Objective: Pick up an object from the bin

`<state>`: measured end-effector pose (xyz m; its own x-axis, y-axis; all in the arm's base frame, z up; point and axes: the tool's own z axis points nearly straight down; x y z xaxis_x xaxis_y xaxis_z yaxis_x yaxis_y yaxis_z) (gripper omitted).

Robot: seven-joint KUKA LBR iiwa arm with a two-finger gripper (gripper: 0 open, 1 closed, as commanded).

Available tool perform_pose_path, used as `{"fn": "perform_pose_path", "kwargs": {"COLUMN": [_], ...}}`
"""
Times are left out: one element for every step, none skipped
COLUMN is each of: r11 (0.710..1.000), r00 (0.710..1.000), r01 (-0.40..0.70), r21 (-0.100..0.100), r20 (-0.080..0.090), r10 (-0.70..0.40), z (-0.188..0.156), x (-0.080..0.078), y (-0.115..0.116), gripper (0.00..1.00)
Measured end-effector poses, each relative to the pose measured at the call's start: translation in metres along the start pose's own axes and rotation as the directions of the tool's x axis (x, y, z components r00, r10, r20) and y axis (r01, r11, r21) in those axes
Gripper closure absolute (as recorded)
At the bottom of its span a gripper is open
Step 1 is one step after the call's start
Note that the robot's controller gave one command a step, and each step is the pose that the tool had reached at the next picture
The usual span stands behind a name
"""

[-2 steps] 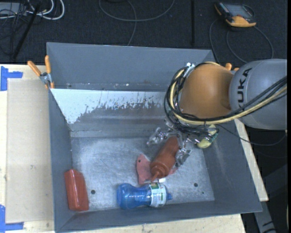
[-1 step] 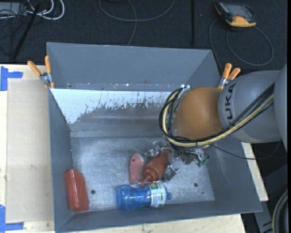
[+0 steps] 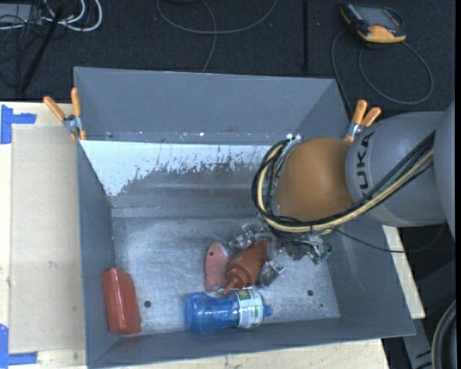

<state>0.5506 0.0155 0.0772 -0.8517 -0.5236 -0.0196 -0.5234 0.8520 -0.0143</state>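
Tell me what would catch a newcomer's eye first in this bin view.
The arm's orange-brown wrist cover looms in from the right, with the gripper down at a brown bottle-shaped thing mid-bin, a pink flat piece touching its left. In front lies a blue bottle on its side. A red cylinder sits apart, near left.

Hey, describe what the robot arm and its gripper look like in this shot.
The arm is a thick, rounded grey link with dark letters printed on it. An orange-brown dome cover sits at the wrist, ringed by bundled black and yellow cables. Below the cover is a small silvery metal gripper.
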Motion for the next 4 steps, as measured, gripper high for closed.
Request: {"fn": "perform_pose_path", "kwargs": {"r11": [1.000, 1.000, 1.000, 1.000], "r00": [1.000, 1.000, 1.000, 1.000], "r01": [-0.017, -0.009, -0.008, -0.008], "r21": [-0.017, -0.007, -0.012, -0.012], "r20": [-0.024, -0.006, -0.011, -0.011], "r10": [0.016, 0.009, 0.008, 0.008], "z": [-0.035, -0.038, 0.004, 0.004], "x": [-0.009, -0.006, 0.006, 0.006], "y": [0.005, -0.031, -0.061, -0.061], "gripper": [1.00, 0.00, 1.00, 1.00]}}
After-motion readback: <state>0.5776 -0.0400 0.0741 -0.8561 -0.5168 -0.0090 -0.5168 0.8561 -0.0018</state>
